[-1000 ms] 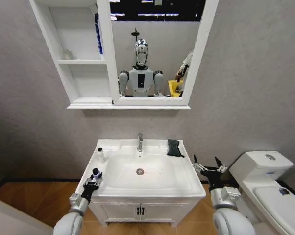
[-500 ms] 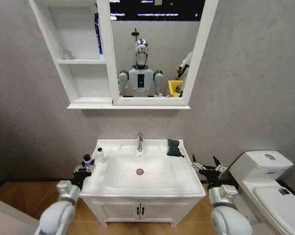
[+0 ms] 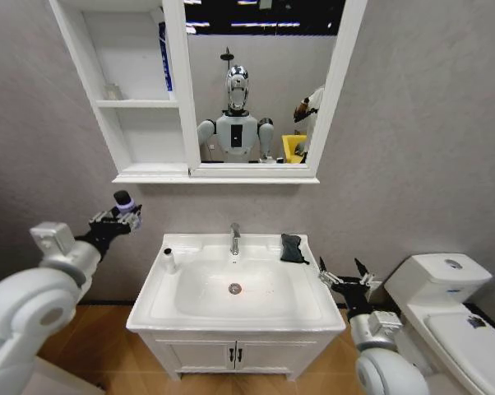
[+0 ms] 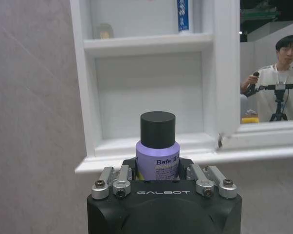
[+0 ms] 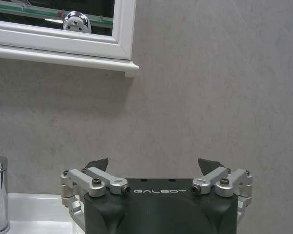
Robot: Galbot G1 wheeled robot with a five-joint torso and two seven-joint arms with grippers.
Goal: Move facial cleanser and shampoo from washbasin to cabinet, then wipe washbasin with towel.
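Observation:
My left gripper (image 3: 121, 211) is shut on a purple bottle (image 3: 124, 200) with a black cap, held upright in the air left of the washbasin (image 3: 313, 306) and just below the cabinet (image 3: 141, 104). In the left wrist view the gripper (image 4: 157, 169) and its bottle (image 4: 157, 152) face the cabinet's lowest shelf (image 4: 151, 145). A small white bottle (image 3: 168, 261) stands on the washbasin's left rim. The black towel (image 3: 292, 248) lies bunched at its back right corner. My right gripper (image 3: 344, 276) hangs open and empty just right of the washbasin, as the right wrist view also shows (image 5: 153, 165).
The chrome tap (image 3: 234, 239) stands at the back of the bowl. A blue tube (image 3: 164, 56) leans on the cabinet's upper shelf, and a small pale object (image 4: 104, 31) sits on the shelf above the lowest. A white toilet (image 3: 445, 306) stands to the right.
My left arm has lifted the purple bottle from the washbasin's front left edge up and out to the left, to just under the cabinet. The right gripper has barely moved.

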